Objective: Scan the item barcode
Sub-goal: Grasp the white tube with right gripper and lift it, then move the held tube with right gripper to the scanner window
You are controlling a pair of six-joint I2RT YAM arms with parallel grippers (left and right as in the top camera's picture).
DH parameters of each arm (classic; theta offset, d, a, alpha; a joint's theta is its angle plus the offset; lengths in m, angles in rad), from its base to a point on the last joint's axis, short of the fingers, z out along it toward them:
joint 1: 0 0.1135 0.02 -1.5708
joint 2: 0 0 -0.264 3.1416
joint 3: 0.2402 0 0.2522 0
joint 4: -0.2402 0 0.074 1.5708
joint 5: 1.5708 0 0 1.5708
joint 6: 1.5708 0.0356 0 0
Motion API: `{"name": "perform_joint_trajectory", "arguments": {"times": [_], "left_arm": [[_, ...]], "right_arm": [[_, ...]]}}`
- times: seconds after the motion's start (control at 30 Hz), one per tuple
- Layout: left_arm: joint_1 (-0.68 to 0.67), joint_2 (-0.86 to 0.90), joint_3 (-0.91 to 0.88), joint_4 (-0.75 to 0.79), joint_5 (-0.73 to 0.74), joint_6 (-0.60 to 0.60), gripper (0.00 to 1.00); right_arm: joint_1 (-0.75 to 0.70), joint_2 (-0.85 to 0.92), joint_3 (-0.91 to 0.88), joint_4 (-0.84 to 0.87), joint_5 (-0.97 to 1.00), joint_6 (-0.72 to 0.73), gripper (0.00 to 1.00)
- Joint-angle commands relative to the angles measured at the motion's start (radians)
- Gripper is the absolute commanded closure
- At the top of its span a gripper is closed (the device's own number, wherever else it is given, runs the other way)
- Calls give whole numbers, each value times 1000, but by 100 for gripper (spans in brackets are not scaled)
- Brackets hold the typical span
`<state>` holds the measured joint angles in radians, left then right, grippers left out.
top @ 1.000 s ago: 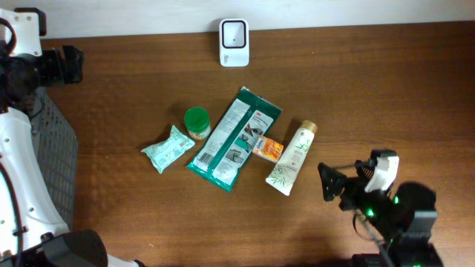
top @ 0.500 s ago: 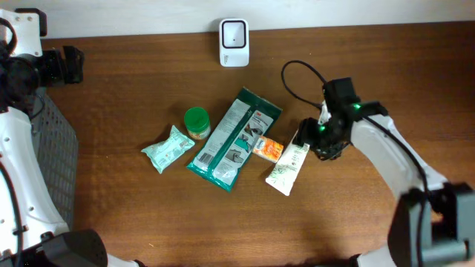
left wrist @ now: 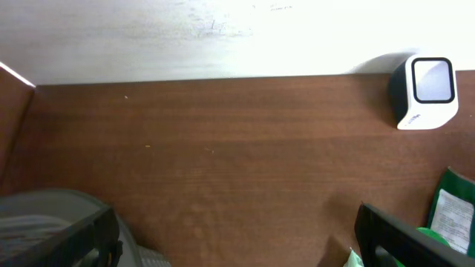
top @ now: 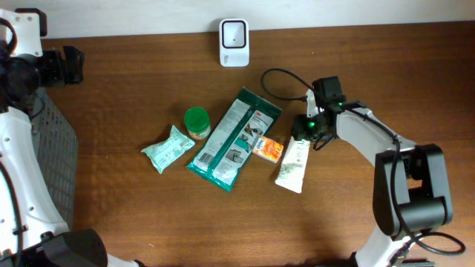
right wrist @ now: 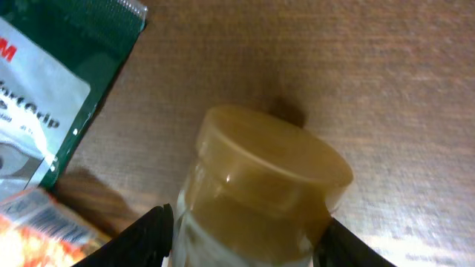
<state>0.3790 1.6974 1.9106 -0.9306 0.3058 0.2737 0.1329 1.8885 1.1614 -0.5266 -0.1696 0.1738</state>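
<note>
The tube (top: 293, 167) lies flat on the table (top: 133, 89), right of the middle. Its pale printed body runs toward the near edge and its capped end points to the far side. That capped end sits between my right gripper's (top: 307, 132) fingers. In the right wrist view the tan cap (right wrist: 274, 163) fills the middle of the frame, and my two dark fingers (right wrist: 148, 230) press against the neck just below it, one on each side. My right hand is therefore partly closed and holding the tube by its neck. The rest of the tube's body rests on the wood.

Just left of the tube, close by it, lies a small orange sachet (top: 268, 149). Left of that is a long green pouch (top: 234, 139), set at a slant, with its corner showing at the left of the right wrist view. Further left a green-lidded jar (top: 197, 121) stands beside the pouch. A pale green packet (top: 168, 148) lies nearer and to the left of the jar.

The white scanner (top: 234, 33) stands at the far edge of the table, well apart from the tube and from my right hand.

My left gripper (top: 63, 65) hangs at the far left, well away from all the items. Its fingers are spread wide with nothing between them, and its wrist camera looks across bare wood toward the scanner.
</note>
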Motion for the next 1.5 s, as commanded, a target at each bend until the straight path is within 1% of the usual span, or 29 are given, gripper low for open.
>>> {"name": "perform_joint_trajectory", "arguments": {"times": [0.0, 0.03, 0.1, 0.17, 0.2, 0.23, 0.27, 0.3, 0.33, 0.37, 0.43, 0.47, 0.53, 0.6, 0.7, 0.77, 0.8, 0.87, 0.9, 0.93, 1.0, 1.03, 1.07, 1.13, 1.17, 1.2, 1.27, 1.33, 1.47], "left_arm": [[4, 3, 9, 2, 8, 16, 1], [4, 3, 9, 2, 8, 16, 1], [4, 3, 9, 2, 8, 16, 1], [4, 3, 9, 2, 8, 16, 1], [4, 3, 9, 2, 8, 16, 1], [4, 3, 9, 2, 7, 16, 1], [4, 3, 9, 2, 8, 16, 1], [4, 3, 9, 2, 8, 16, 1], [4, 3, 9, 2, 7, 16, 1], [4, 3, 9, 2, 8, 16, 1], [4, 3, 9, 2, 7, 16, 1], [4, 3, 9, 2, 8, 16, 1], [4, 3, 9, 2, 7, 16, 1], [4, 3, 9, 2, 8, 16, 1], [4, 3, 9, 2, 8, 16, 1], [4, 3, 9, 2, 8, 16, 1], [4, 3, 9, 2, 7, 16, 1], [4, 3, 9, 2, 8, 16, 1], [4, 3, 9, 2, 7, 16, 1], [4, 3, 9, 2, 7, 16, 1], [4, 3, 9, 1, 7, 16, 1], [4, 3, 9, 2, 7, 16, 1], [4, 3, 9, 2, 8, 16, 1], [4, 3, 9, 2, 8, 16, 1], [4, 3, 9, 2, 7, 16, 1], [4, 3, 9, 2, 8, 16, 1], [4, 3, 9, 2, 8, 16, 1], [4, 3, 9, 2, 8, 16, 1], [4, 3, 9, 2, 7, 16, 1]], "right_arm": [[3, 21, 14, 110, -138, -89, 42], [2, 21, 30, 114, -140, -89, 42], [-10, 20, 169, -63, -122, -88, 38], [3, 20, 369, -380, -75, -79, 38], [35, 20, 427, -518, 0, -39, 38], [81, 20, 433, -599, 70, -2, 43], [131, 19, 429, -659, 134, 57, 53], [202, 14, 418, -697, 227, 110, 54], [257, 9, 403, -710, 278, 143, 53], [352, 8, 361, -719, 359, 200, 52], [452, 9, 272, -698, 431, 280, 47], [490, 10, 188, -639, 433, 300, 40], [496, 10, 95, -553, 442, 300, 38], [495, 16, 15, -477, 480, 299, 34], [494, 16, -47, -460, 633, 341, 34], [494, 16, -51, -447, 660, 341, 34], [494, 16, -58, -429, 660, 341, 47], [494, 16, -59, -425, 660, 341, 85], [494, 16, -59, -425, 660, 341, 92], [494, 16, -59, -425, 649, 341, 96], [494, -2, -34, -423, 564, 336, 96], [494, -38, -17, -423, 511, 302, 96], [492, -103, 3, -423, 426, 238, 96], [445, -251, 8, -420, 265, 180, 96], [373, -329, 8, -421, 131, 138, 96], [321, -351, 7, -422, 63, 116, 96], [155, -327, -35, -396, -96, 62, 96], [-8, -293, -164, -291, -215, 62, 96], [-219, -290, -283, -243, -299, 62, 96]]}}
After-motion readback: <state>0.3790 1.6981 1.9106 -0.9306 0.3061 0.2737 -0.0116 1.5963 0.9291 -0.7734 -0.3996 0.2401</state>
